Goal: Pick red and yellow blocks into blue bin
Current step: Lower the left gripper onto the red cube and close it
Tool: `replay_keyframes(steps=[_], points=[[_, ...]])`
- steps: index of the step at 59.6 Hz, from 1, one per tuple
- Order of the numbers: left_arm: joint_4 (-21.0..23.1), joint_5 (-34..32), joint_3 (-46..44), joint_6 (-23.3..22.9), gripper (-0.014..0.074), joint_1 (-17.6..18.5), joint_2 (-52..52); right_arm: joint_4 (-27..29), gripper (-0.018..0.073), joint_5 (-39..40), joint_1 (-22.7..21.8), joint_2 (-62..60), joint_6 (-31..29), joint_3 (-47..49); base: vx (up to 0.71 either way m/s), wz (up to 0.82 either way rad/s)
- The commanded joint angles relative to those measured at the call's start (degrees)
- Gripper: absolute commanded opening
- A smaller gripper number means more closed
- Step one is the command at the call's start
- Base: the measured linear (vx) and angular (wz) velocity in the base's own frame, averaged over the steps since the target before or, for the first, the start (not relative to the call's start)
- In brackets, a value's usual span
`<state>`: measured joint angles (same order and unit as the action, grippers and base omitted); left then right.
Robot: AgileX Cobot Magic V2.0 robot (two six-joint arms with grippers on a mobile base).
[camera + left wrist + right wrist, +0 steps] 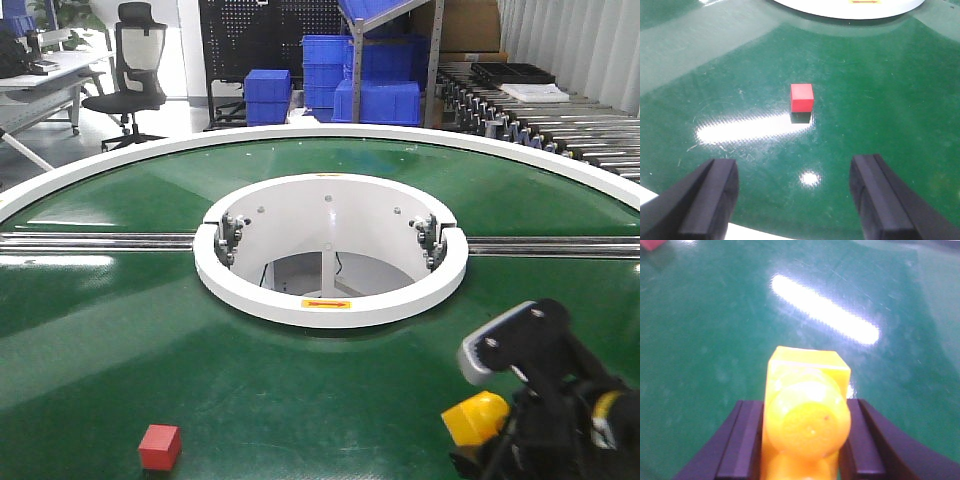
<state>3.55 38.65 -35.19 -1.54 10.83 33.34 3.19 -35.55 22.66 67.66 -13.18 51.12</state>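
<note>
Right end effector (805, 412): clamped on brick (807, 375), ready for you to carry.
Left end effector (795, 167): apart, aimed at cube (802, 97).

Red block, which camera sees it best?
The left wrist view. The red block sits whole and sharp mid-picture on the green table, ahead of the open left gripper. The front view shows it whole but small near the bottom edge. The right wrist view catches only a blurry red corner at top left.
</note>
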Motion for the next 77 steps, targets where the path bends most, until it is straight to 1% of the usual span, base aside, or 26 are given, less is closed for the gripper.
replay_keyframes(steps=[1,4,5,8,12,16,23,31,34,36,43,49,53,62,68,77], points=[[0.5,-4.8,-1.9,1.1,0.0568,1.5,0.5,-0.4,0.0242,3.9,0.0,-5.0,0.0,-0.8,0.00,0.00],[1.7,-5.5,-1.9,2.7,0.0568,2.7,1.0,0.1,0.0242,3.9,0.0,-6.3,0.0,-1.4,0.00,0.00],[4.3,-6.4,-2.5,7.9,0.0568,7.6,7.8,2.6,0.0242,1.6,0.0,-8.2,0.0,-1.5,0.00,0.00],[4.2,-6.4,-3.0,8.5,0.0568,8.7,10.9,2.6,0.0242,1.5,0.0,-8.2,-0.3,-1.5,0.00,0.00],[4.0,-6.4,-4.4,9.2,0.0574,9.4,15.4,2.6,0.0242,1.5,0.0,-8.2,-0.3,-1.5,0.00,0.00],[2.9,-5.8,-6.3,9.2,0.0592,9.6,20.4,2.6,0.0242,1.4,0.0,-8.2,-0.2,-1.5,0.00,0.00],[2.7,-2.8,-11.3,8.6,0.0645,9.5,29.5,2.6,0.0242,1.3,0.0,-8.2,-0.2,-1.5,0.00,0.00],[2.1,-3.9,-17.4,8.4,0.0691,9.5,39.9,2.6,0.0242,1.3,0.0,-8.2,-0.2,-1.5,0.00,0.00],[0.7,-4.2,-20.1,7.1,0.0697,9.5,43.1,2.6,0.0242,1.3,0.0,-8.2,-0.2,-1.5,0.00,0.00],[-0.7,-4.1,-22.1,5.3,0.0697,9.5,45.8,2.6,0.0242,1.3,0.0,-8.2,-0.2,-1.5,0.00,0.00],[-6.3,-1.6,-28.4,-2.6,0.0695,9.5,53.9,2.6,0.0242,1.3,0.0,-8.2,-0.2,-1.5,0.00,0.00],[-11.4,1.4,-34.0,-8.2,0.0693,9.1,59.4,2.6,0.0242,1.3,0.0,-8.2,-0.2,-1.5,0.00,0.00],[-12.3,3.0,-36.9,-10.9,0.0689,8.2,62.7,2.6,0.0242,1.3,0.0,-8.2,-0.2,-1.5,0.00,0.00],[-11.5,5.9,-43.8,-11.5,0.0661,5.3,69.3,2.6,0.0242,1.3,0.0,-8.2,-0.2,-1.5,0.00,0.00],[-8.8,6.1,-46.5,-10.2,0.0640,5.0,72.3,2.6,0.0242,1.3,0.0,-8.2,-0.2,-1.5,0.00,0.00],[-7.5,5.1,-48.9,-9.5,0.0613,5.0,75.5,2.6,0.0242,1.3,0.0,-8.2,-0.2,-1.5,0.00,0.00]])
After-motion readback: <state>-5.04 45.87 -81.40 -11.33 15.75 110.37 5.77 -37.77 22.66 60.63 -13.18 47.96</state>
